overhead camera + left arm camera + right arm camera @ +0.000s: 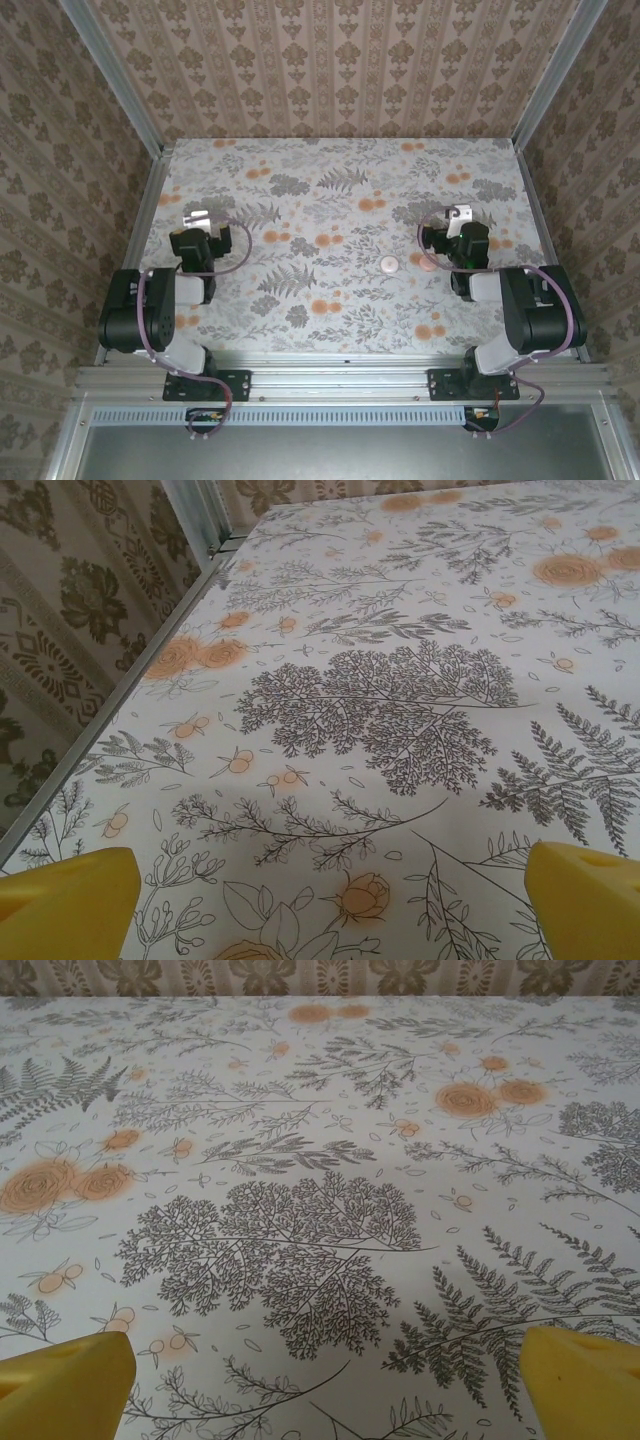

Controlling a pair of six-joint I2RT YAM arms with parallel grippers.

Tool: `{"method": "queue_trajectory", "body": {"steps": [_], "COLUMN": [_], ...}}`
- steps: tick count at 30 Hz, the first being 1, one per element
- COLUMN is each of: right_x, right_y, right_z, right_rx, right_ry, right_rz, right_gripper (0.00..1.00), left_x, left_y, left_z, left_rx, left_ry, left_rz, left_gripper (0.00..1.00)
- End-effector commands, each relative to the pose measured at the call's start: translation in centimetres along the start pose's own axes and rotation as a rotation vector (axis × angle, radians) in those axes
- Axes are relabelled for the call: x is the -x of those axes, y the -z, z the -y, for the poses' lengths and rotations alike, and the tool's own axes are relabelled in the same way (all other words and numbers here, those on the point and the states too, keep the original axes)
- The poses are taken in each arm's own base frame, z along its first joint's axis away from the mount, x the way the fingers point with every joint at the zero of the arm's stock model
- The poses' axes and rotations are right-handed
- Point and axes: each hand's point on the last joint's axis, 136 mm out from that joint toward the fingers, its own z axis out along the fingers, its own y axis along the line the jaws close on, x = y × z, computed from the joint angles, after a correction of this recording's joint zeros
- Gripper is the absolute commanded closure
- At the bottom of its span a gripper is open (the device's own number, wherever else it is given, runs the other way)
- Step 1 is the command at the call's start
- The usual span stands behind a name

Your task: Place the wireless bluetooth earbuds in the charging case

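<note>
Pale coin-like discs (387, 264) lie right of centre in the top view, near the right gripper (458, 214), the earbuds too small to make out; with it and the left gripper (195, 216) both spread wide and empty, locate the buds first, then descend slowly.

Count: two grippers, left gripper (195, 217) and right gripper (458, 212); two round discs, pale disc (388, 264) and pinkish disc (427, 264).

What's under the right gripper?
Floral table cover, with no object on it, between the yellow fingers of the open right gripper. The spot beneath its wrist body is hidden from the top camera.
</note>
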Motion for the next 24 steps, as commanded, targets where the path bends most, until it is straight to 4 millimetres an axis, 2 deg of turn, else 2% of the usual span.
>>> {"method": "queue_trajectory", "body": {"steps": [1, 24], "right_x": [1.08, 0.95], "right_y": [-0.28, -0.22], "right_z": [-0.39, -0.42], "right_rx": [0.026, 0.025], "right_ry": [-0.022, -0.021], "right_rz": [0.03, 0.029], "right_gripper": [0.0, 0.0], "left_x": [1.06, 1.13], "left_y": [-0.06, -0.01], "left_z": [0.25, 0.53], "left_rx": [-0.022, -0.033], "left_ry": [0.03, 0.021], "left_rz": [0.024, 0.029], "left_gripper": [0.0, 0.0]}}
